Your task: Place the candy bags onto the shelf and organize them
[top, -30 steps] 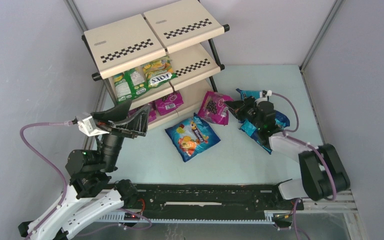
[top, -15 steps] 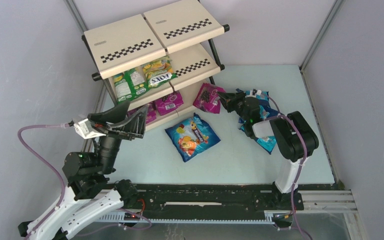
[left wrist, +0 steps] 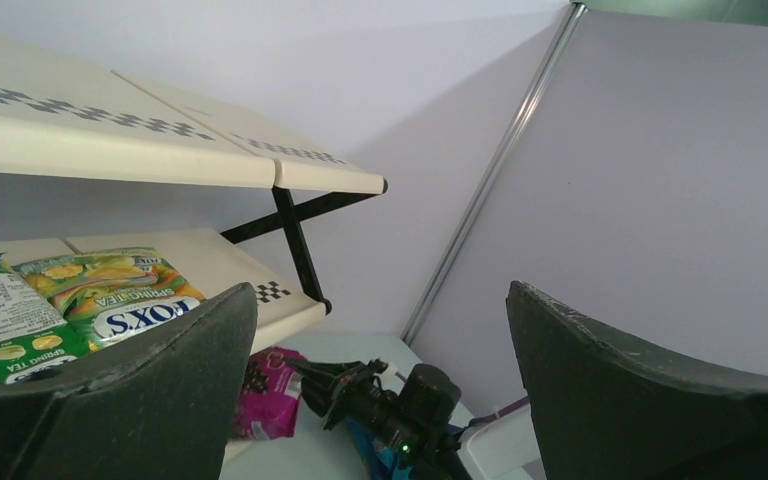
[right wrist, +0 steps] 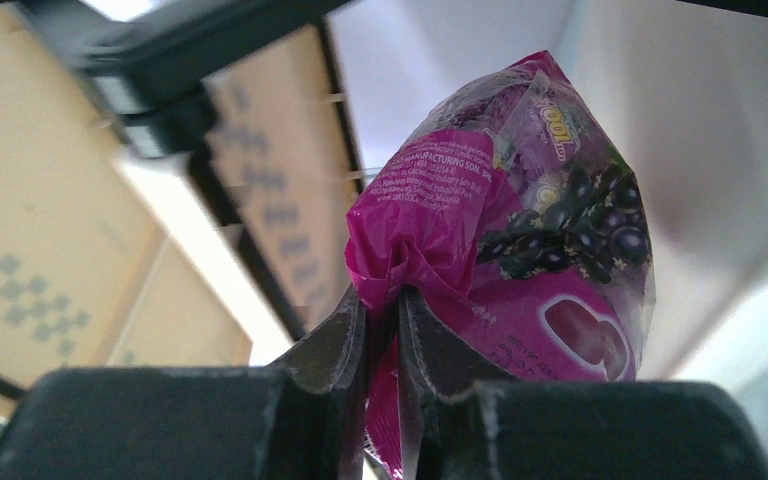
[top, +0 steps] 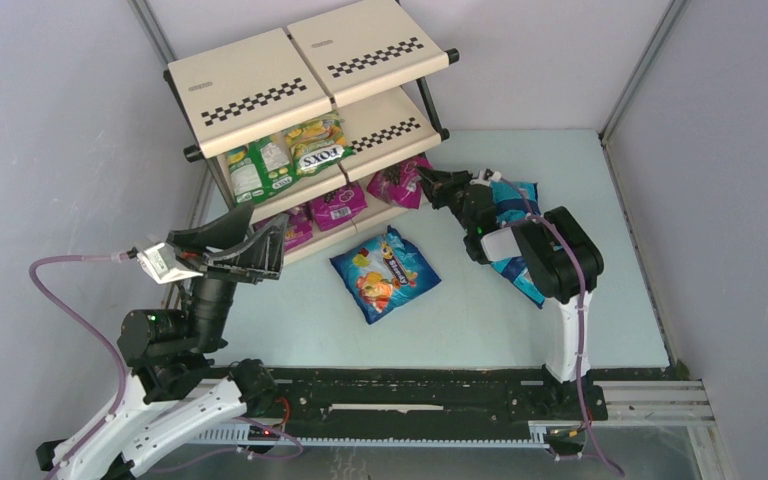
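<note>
1. Shelf (top: 250, 85): three sloped beige tiers with checkered front strips and a black frame, far left.
2. Green-yellow bags (top: 315, 148): side by side on the middle tier.
3. Magenta bags (top: 338, 203): two on the bottom tier.
4. Third magenta bag (right wrist: 520, 260): berry print, gathered edge pinched in the right gripper (right wrist: 380, 300), at the bottom tier's right end.
5. Blue fruit-print bag (top: 385, 272): flat, centre.
6. Teal-blue bags (top: 516, 195): piled at right.

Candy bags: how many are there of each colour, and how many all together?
Green-yellow bags: 2
Magenta berry bags: 3
Teal-blue bags: 2 that show
Blue bag with fruit: 1
Total: 8
</note>
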